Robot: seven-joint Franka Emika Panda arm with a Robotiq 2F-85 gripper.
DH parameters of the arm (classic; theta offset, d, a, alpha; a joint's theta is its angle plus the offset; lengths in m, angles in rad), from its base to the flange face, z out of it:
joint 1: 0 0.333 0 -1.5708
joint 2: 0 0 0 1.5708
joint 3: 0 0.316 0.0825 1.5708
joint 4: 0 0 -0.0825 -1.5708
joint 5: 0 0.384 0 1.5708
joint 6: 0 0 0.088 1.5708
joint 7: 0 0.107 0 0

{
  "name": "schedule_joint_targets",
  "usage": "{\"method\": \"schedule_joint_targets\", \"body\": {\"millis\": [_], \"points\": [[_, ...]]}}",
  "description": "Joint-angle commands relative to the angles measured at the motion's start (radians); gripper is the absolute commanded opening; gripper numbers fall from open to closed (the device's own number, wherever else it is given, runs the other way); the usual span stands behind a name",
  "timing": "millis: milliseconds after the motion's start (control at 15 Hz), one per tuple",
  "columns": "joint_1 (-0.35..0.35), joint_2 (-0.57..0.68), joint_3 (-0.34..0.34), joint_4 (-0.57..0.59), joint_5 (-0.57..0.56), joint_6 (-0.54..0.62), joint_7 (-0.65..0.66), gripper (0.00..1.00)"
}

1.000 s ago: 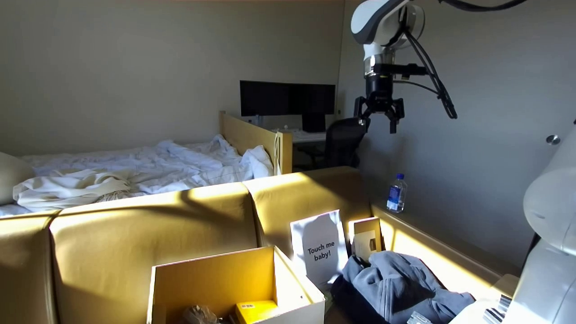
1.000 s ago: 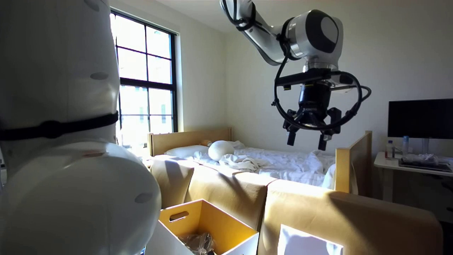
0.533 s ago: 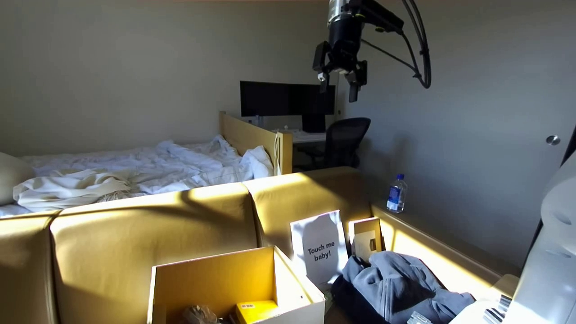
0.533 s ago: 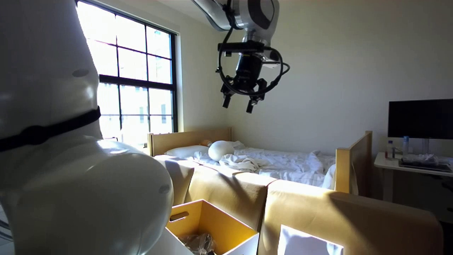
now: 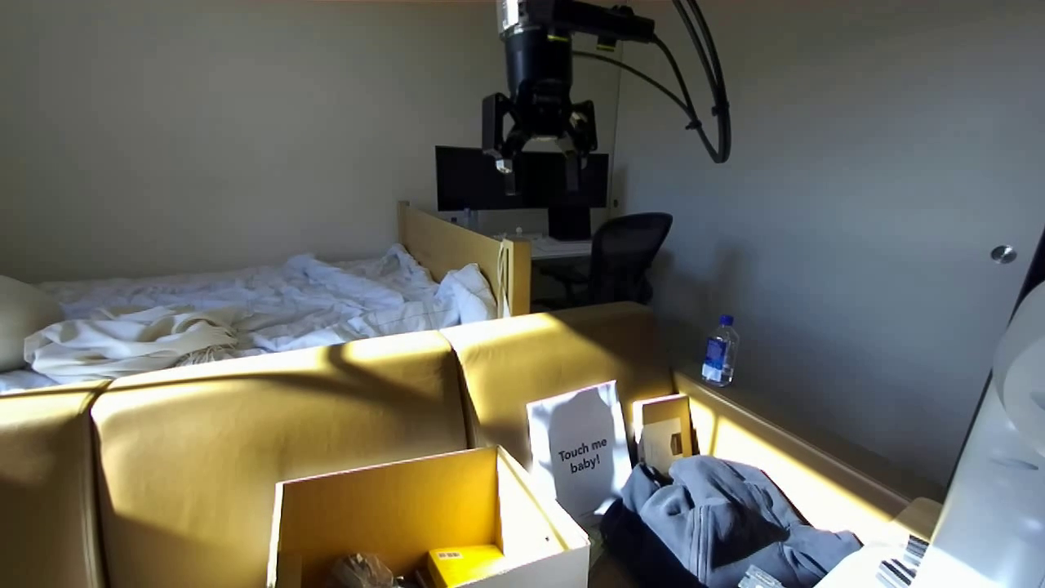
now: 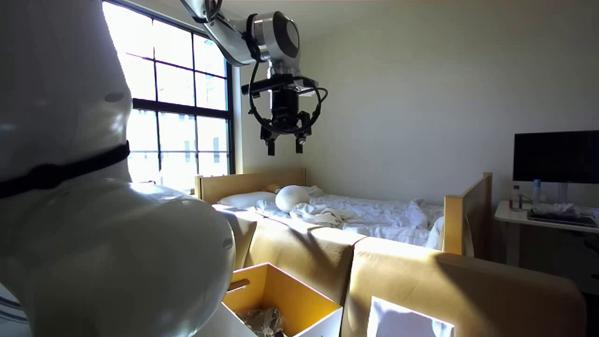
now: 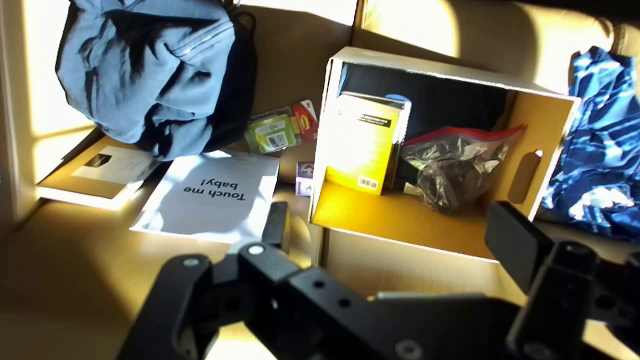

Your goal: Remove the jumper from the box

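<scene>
A grey-blue jumper [image 5: 710,514] lies crumpled on the sofa beside the box; the wrist view shows it [image 7: 150,85] at the upper left. The open white box [image 5: 392,502], brown inside, also shows in an exterior view [image 6: 292,292] and the wrist view [image 7: 537,117]. It holds a yellow package [image 7: 360,145], a clear bag with a red seal [image 7: 455,165] and something dark [image 7: 455,95]; I cannot tell whether that is cloth. My gripper is open and empty, high above the sofa in both exterior views [image 5: 542,181] [image 6: 285,148]; the wrist view [image 7: 395,227] shows its fingers apart.
A "Touch me baby!" sheet [image 5: 580,457] leans on the sofa back [image 5: 277,425] between box and jumper. A small wooden panel [image 5: 663,433] and a water bottle [image 5: 718,355] are nearby. Small packages [image 7: 275,135] and a shiny blue bag [image 7: 600,150] flank the box.
My gripper has moved leftward in both exterior views, staying open and high. The jumper, box and its contents have not moved.
</scene>
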Motion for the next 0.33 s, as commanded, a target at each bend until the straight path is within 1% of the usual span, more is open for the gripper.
{"method": "schedule_joint_targets", "body": {"millis": [0, 67, 267], "points": [[0.004, 0.005, 0.035, -0.02, -0.079, 0.042, 0.149, 1.0], [0.012, 0.012, 0.02, 0.001, -0.047, 0.019, 0.085, 1.0], [0.012, 0.016, 0.027, 0.0, -0.058, 0.02, 0.121, 1.0]]}}
